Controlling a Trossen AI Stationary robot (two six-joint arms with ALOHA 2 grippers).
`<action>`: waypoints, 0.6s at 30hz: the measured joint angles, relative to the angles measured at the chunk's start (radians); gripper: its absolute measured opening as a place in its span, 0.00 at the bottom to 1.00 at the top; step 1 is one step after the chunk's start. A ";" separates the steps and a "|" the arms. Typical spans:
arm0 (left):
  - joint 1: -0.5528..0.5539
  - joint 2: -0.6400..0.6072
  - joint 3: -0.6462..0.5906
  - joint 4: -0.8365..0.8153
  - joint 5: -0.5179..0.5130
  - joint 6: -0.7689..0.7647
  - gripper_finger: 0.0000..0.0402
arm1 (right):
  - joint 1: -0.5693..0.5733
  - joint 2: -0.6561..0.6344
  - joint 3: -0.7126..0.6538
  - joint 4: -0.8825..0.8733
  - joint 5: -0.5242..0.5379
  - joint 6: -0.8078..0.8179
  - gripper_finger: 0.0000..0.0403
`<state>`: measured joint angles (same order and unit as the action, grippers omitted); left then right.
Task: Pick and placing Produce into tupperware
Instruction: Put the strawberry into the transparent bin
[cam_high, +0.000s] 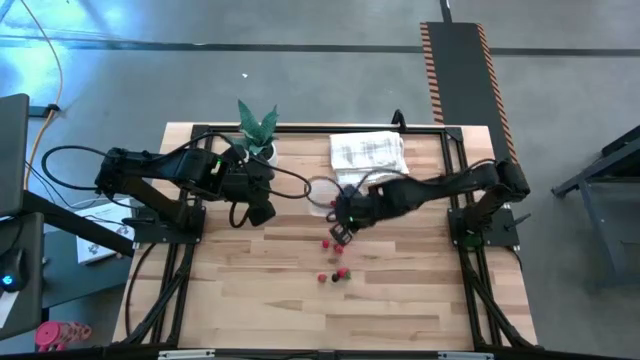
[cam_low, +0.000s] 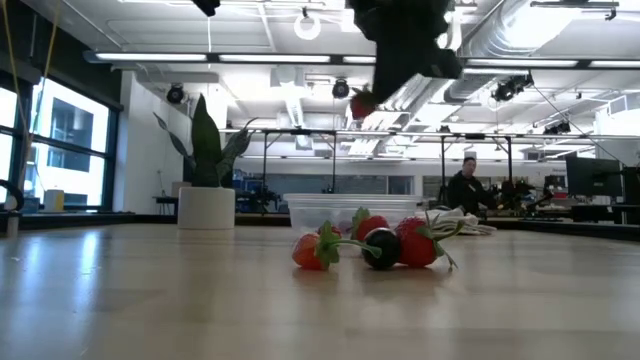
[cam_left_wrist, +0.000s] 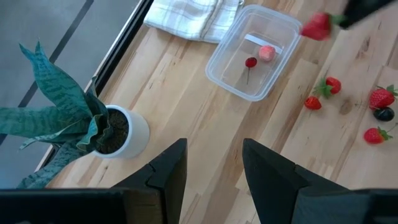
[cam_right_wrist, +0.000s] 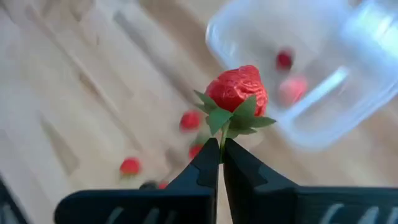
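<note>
My right gripper (cam_right_wrist: 221, 149) is shut on a red strawberry (cam_right_wrist: 239, 87) and holds it in the air beside the clear tupperware (cam_high: 322, 192), over the table's middle. In the tupperware (cam_left_wrist: 252, 53) lie a small dark-red cherry (cam_left_wrist: 250, 62) and a pink piece (cam_left_wrist: 267, 53). Several more red berries and one dark one lie on the wood (cam_high: 336, 276), (cam_left_wrist: 376, 112), (cam_low: 381, 247). My left gripper (cam_left_wrist: 214, 168) is open and hovers over the table near the potted plant, touching nothing. My right gripper pinches the strawberry by its green stem (cam_right_wrist: 222, 134), just under the leafy cap, between the free ends of its two fingers. The strawberry (cam_low: 362, 103) is lifted clear of the table and sticks out beyond the fingertips.
A potted plant in a white pot (cam_high: 258, 130) stands at the far left of the table. A white folded towel (cam_high: 368, 152) lies at the far edge, behind the tupperware. Bare wood lies toward the near edge (cam_high: 330, 320). A person (cam_low: 465, 188) sits in the room beyond.
</note>
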<state>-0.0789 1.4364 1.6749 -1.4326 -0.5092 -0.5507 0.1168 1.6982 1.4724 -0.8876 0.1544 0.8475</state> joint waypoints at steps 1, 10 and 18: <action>0.000 0.000 0.000 0.000 0.000 -0.001 0.36 | -0.020 0.001 0.011 -0.010 0.003 -0.034 0.00; 0.000 0.000 0.000 0.002 0.000 -0.008 0.36 | -0.150 0.002 -0.082 -0.018 -0.032 -0.175 0.00; 0.000 0.000 0.000 0.003 0.000 -0.020 0.36 | -0.201 0.003 -0.256 0.191 -0.089 -0.194 0.00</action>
<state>-0.0790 1.4364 1.6749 -1.4296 -0.5091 -0.5702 -0.0840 1.7011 1.2160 -0.6964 0.0653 0.6536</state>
